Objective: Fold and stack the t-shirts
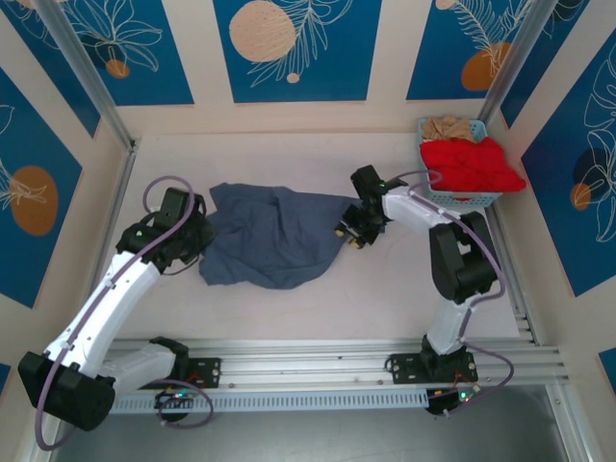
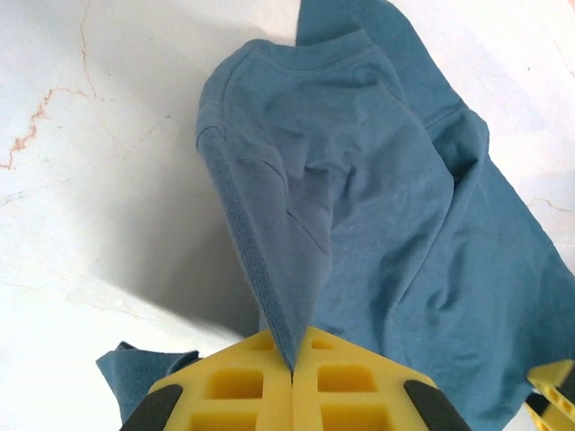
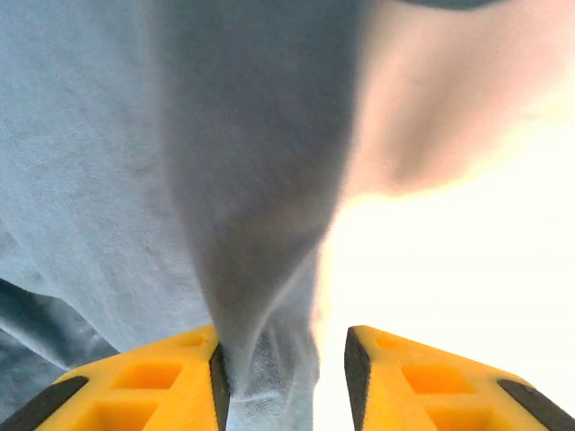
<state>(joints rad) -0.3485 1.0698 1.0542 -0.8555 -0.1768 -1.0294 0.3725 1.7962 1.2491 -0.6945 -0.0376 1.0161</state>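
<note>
Well, my left claw is clamped tight on a ridge of the blue t-shirt, the two pads meeting with only a thin fold between them. The cloth tents up from that pinch, so I judge the hold is meant to lift or drag one side. The rest of the shirt spreads crumpled on the surface ahead of this claw.

At the opposite edge, my right claw has a fold of the same shirt running between its jaws. They stand apart, with a sliver of light beside one pad, so I cannot tell whether it bites. From above, the shirt lies between the two claws, one at each end, which suits pulling it flat for folding.

Behind the right claw, a red t-shirt and a beige one wait in the basket.

I read no print, brand or label anywhere.
</note>
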